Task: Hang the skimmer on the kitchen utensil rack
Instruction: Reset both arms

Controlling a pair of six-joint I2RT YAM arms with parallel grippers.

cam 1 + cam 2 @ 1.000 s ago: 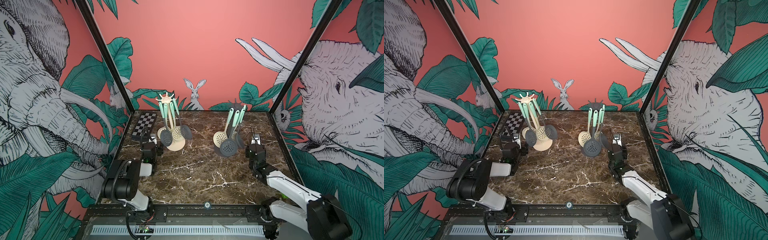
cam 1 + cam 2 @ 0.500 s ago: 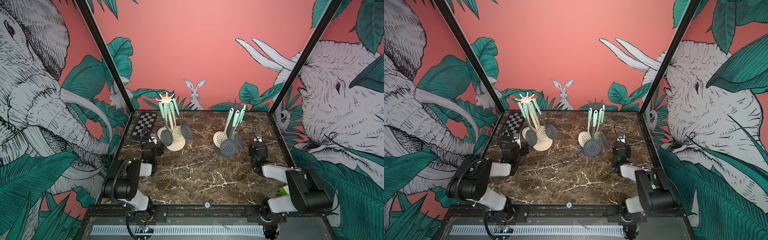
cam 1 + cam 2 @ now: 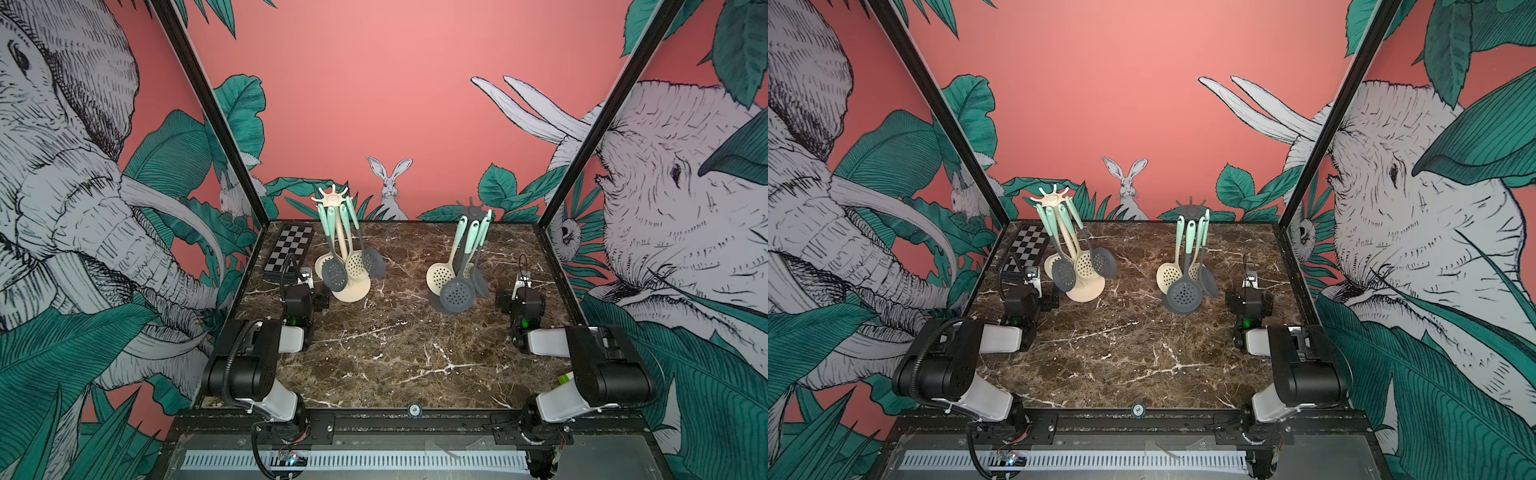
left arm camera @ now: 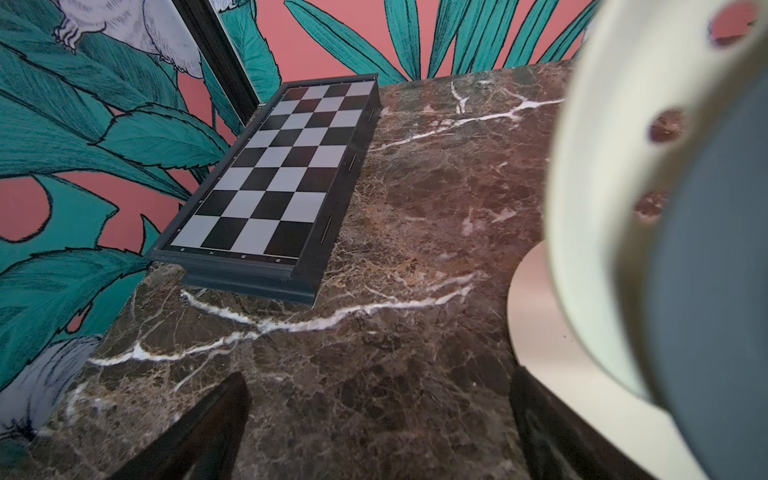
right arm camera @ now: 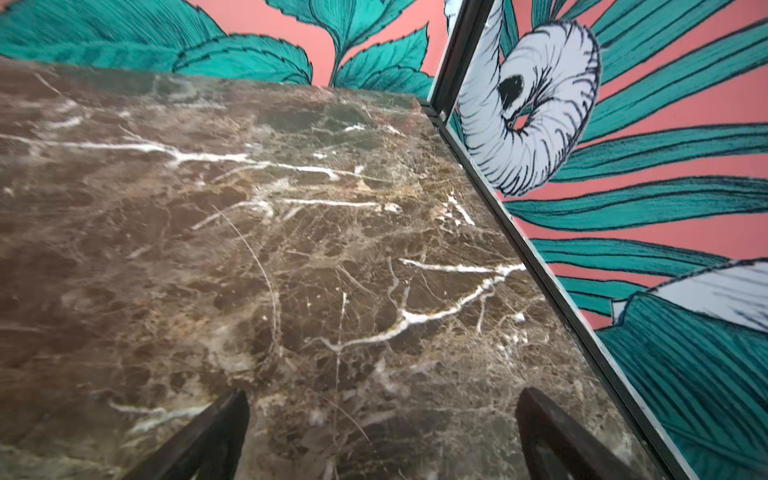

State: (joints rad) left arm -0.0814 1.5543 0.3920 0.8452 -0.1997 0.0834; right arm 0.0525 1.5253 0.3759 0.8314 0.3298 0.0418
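Skimmer [image 3: 457, 296] hangs on grey rack [image 3: 470, 206]; cream rack [image 3: 331, 199], chessboard [image 3: 289, 249] stand leftward; left fingers [image 4: 195, 436], right fingers [image 5: 199, 440] wide.

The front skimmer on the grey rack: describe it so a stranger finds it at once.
On the marble table stand two utensil racks; go to the grey rack, nearer the right arm. Among its mint-handled utensils, the front skimmer hangs lowest and nearest the camera: a round, dark grey, perforated head, unlike the cream skimmer beside it.
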